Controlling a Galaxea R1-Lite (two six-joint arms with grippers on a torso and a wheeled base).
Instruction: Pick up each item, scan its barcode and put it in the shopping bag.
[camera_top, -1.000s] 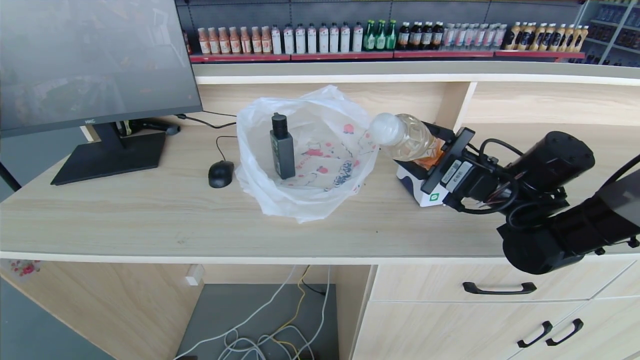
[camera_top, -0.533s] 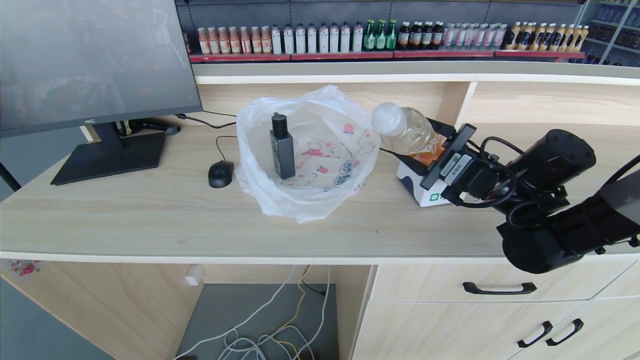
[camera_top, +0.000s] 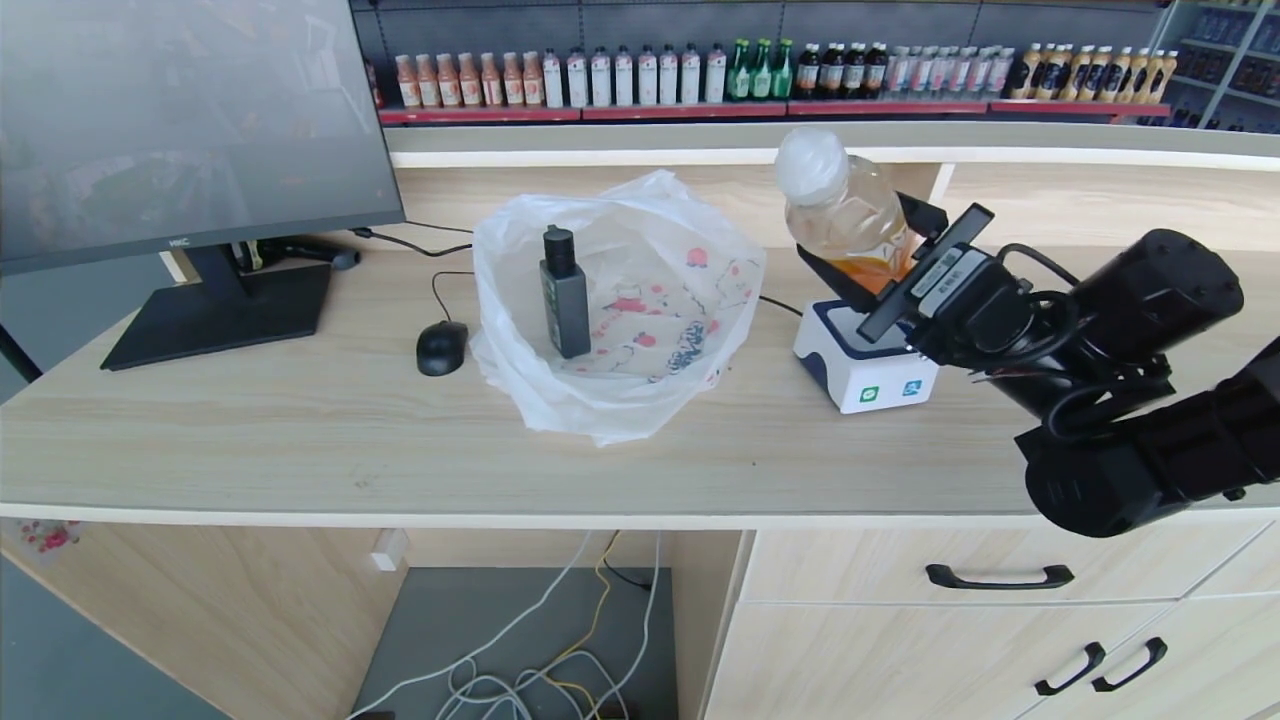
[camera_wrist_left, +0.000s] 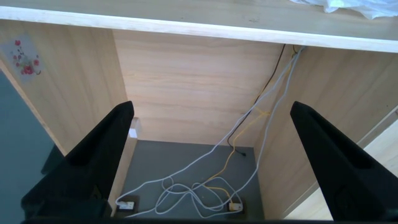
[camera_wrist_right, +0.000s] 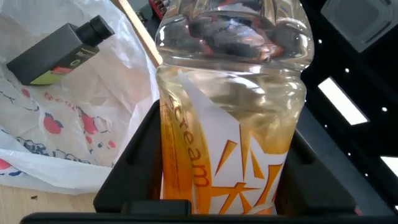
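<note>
Gripping bottle (camera_top: 842, 205) near-upright, right hand (camera_top: 862, 262) sits upper right of frame, above scanner (camera_top: 866, 368). Left hand (camera_wrist_left: 211, 109) spread, facing cables (camera_wrist_left: 205, 182) under desk (camera_wrist_left: 186, 18).

Black right arm (camera_top: 1130, 470) with rounded motor housings (camera_top: 1155, 300), looped black cables (camera_top: 1090, 392), white labels (camera_top: 945, 278)

The right end effector (camera_top: 872, 248), held high, clamps a bottle (camera_top: 838, 205); the left end effector (camera_wrist_left: 211, 109) hangs low, fingers spread.

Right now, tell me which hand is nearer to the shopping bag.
Right. The right hand holds the bottle by the scanner, just beside the shopping bag. The left hand hangs open in front of the counter, facing the cables underneath.
</note>
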